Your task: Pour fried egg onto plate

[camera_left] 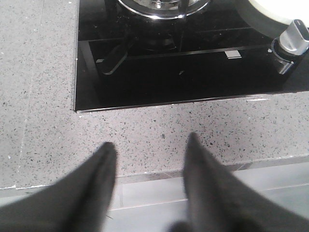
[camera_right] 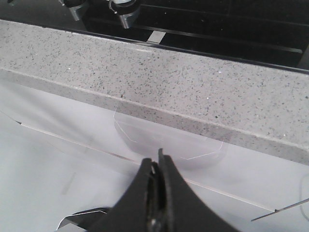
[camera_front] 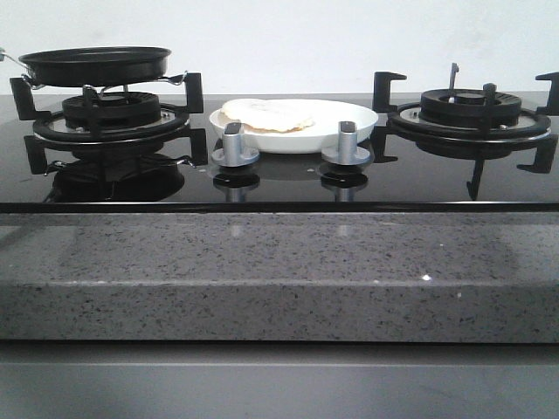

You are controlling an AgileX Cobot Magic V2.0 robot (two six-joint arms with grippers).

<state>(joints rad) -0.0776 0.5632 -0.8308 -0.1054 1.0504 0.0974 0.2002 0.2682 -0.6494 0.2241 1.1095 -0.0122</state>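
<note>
The fried egg (camera_front: 267, 114), cream-white with tan edges, lies on the white plate (camera_front: 358, 120) at the middle of the black hob, behind the two knobs. The black frying pan (camera_front: 94, 65) rests empty on the left burner's grate. Neither gripper shows in the front view. My left gripper (camera_left: 150, 147) is open and empty above the speckled counter's front edge, near the hob's left front corner; a sliver of the plate (camera_left: 263, 15) shows there. My right gripper (camera_right: 156, 159) is shut on nothing, below and in front of the counter edge.
Two silver knobs (camera_front: 235, 144) (camera_front: 346, 143) stand in front of the plate. The right burner (camera_front: 470, 109) has a black grate. The grey speckled counter (camera_front: 279, 279) runs along the front of the glass hob (camera_left: 193, 72). A pale floor (camera_right: 58, 159) lies below the counter.
</note>
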